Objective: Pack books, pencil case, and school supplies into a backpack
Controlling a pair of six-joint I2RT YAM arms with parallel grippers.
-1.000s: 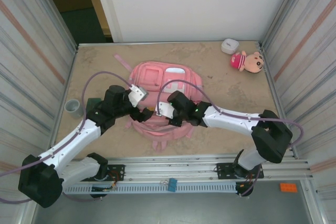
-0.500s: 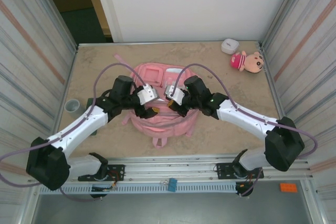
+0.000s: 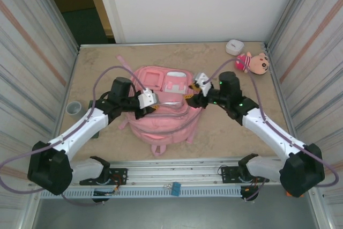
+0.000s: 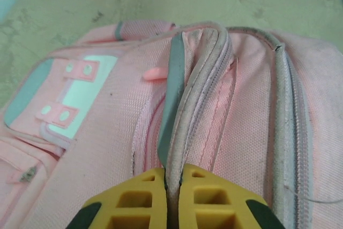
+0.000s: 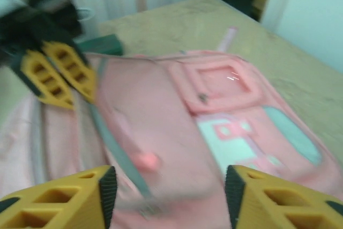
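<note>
The large pink fabric backpack (image 3: 163,116) lies flat in the middle of the tabletop (image 3: 96,73), its pale front pockets facing up. The left tool (image 3: 155,104) is pinched fully closed on a raised ridge of pink cloth and grey zip trim along the bag's left side. I judge this hold is meant to lift or steady that seam so the main compartment can be worked open for packing. The right tool (image 3: 192,94) hangs over the bag's far right side with its jaws well apart and nothing between them. It looks free to reach for a zip pull.

The left wrist view gives the grip itself. The left tool (image 4: 172,186) has its yellow fingertips (image 4: 142,194) meeting on the ridge, with a small pink zip tab (image 4: 155,73) lying just beyond on the cloth. The overhead view is too coarse to tell what is pinched.

The overhead view gives the layout instead: a pink-hatted plush doll (image 3: 252,63) and a small white box (image 3: 234,46) at the far right corner, and a grey cup (image 3: 74,110) by the left edge.

The right wrist view is blurred. It shows the right tool (image 5: 169,197) spread wide above the backpack (image 5: 161,105), and the left tool (image 5: 59,76) from the side at the bag's edge.
</note>
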